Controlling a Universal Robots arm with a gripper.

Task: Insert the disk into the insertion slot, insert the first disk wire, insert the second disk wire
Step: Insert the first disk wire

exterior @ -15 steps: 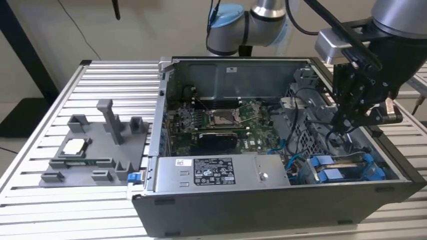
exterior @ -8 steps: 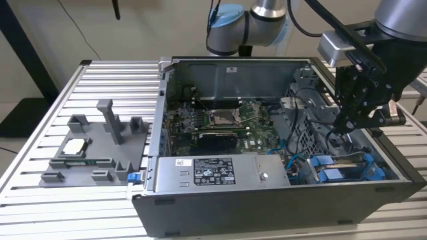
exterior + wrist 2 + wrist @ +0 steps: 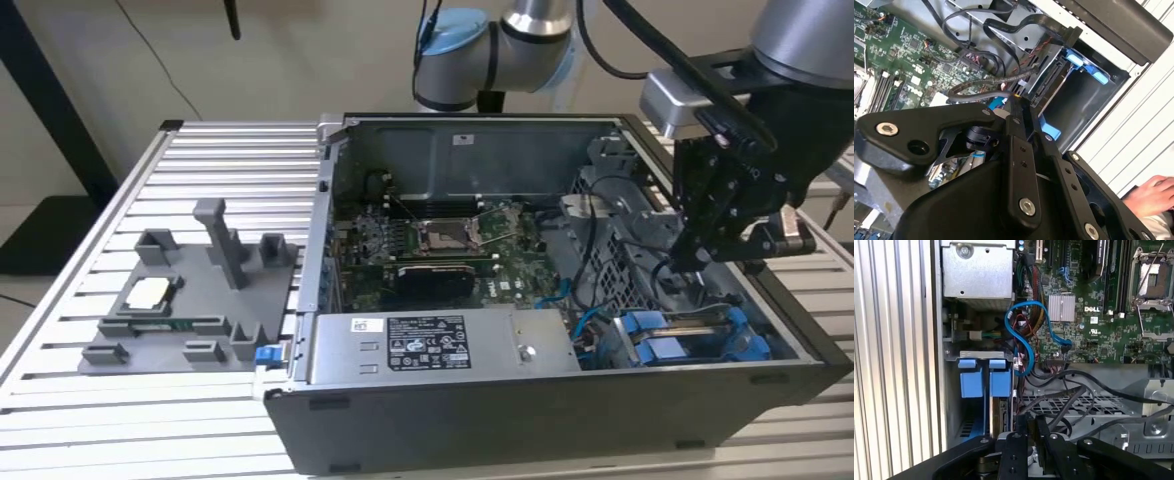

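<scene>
My gripper (image 3: 683, 264) reaches down into the open computer case beside the insertion slot (image 3: 683, 336), a grey bay with blue rails. In the second wrist view its fingers (image 3: 1019, 131) are pressed together on the end of a black disk wire (image 3: 985, 83), close to the connector edge of the disk (image 3: 1047, 82). The disk sits inside the insertion slot (image 3: 1091, 69). In the first wrist view the gripper (image 3: 1027, 423) holds the black wire (image 3: 1053, 401) just off the disk's edge (image 3: 998, 416), below the slot's blue tabs (image 3: 975, 377).
A grey power supply box (image 3: 430, 342) with a white sticker lies along the case front. The motherboard (image 3: 441, 240) fills the case floor, with a blue cable (image 3: 1024, 340) looping over it. A grey fixture (image 3: 187, 290) stands at the exterior view's left. A hand (image 3: 1154, 194) rests outside the case.
</scene>
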